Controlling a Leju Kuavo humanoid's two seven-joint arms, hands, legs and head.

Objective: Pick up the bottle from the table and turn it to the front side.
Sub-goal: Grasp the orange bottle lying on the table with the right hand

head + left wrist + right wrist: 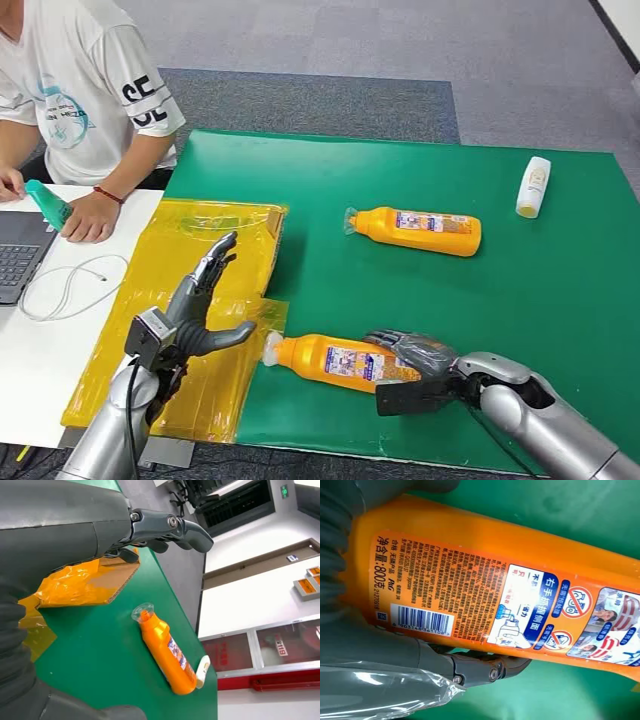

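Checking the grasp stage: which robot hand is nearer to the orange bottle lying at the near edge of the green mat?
Right. The right robot hand is wrapped around the near orange bottle at its base end. The left robot hand hovers open over the yellow plastic sheet, off beyond the bottle's cap end.

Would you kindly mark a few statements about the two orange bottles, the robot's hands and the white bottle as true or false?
1. The right hand grips the near orange plastic bottle. True.
2. That bottle stands upright. False: it lies on its side on the green mat.
3. Its barcode label faces the right wrist camera. True.
4. The left hand holds the far orange bottle. False: it is open over the yellow plastic sheet.
5. The small white bottle lies on the yellow sheet. False: it lies on the green mat.
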